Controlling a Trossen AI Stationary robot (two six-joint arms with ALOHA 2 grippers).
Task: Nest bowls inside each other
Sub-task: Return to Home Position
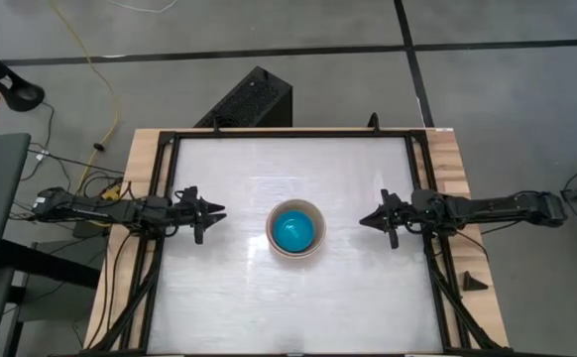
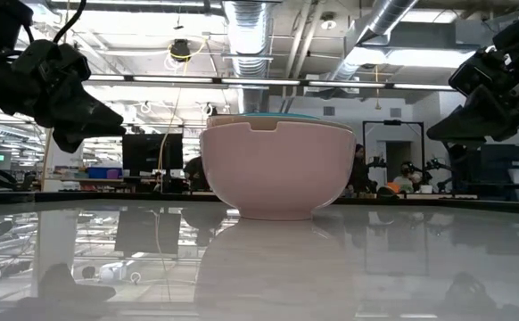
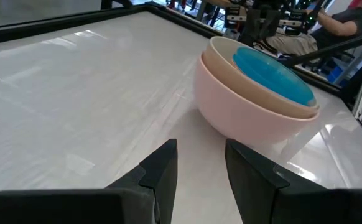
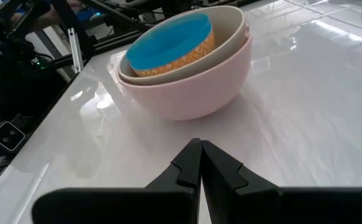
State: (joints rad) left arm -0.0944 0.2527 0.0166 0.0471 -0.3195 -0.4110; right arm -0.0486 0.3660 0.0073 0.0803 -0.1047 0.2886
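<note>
A stack of nested bowls (image 1: 295, 229) stands upright on its base in the middle of the white table. The outer bowl is salmon-pink (image 3: 243, 115). A cream-beige bowl (image 3: 226, 62) sits inside it, and a light blue bowl (image 4: 168, 37) lies a little tilted inside that one. My left gripper (image 1: 219, 210) hovers to the stack's left, pointing at it, with a narrow gap between its fingers (image 3: 162, 165). My right gripper (image 1: 365, 220) hovers to the stack's right, also pointing at it, its fingers (image 4: 190, 163) shut together. Neither touches the bowls.
Black rails (image 1: 165, 178) frame the table on a wooden board. A black box (image 1: 251, 99) stands beyond the far edge, and a small black wedge (image 1: 475, 283) lies on the board at the right. People sit in the room behind (image 3: 343, 22).
</note>
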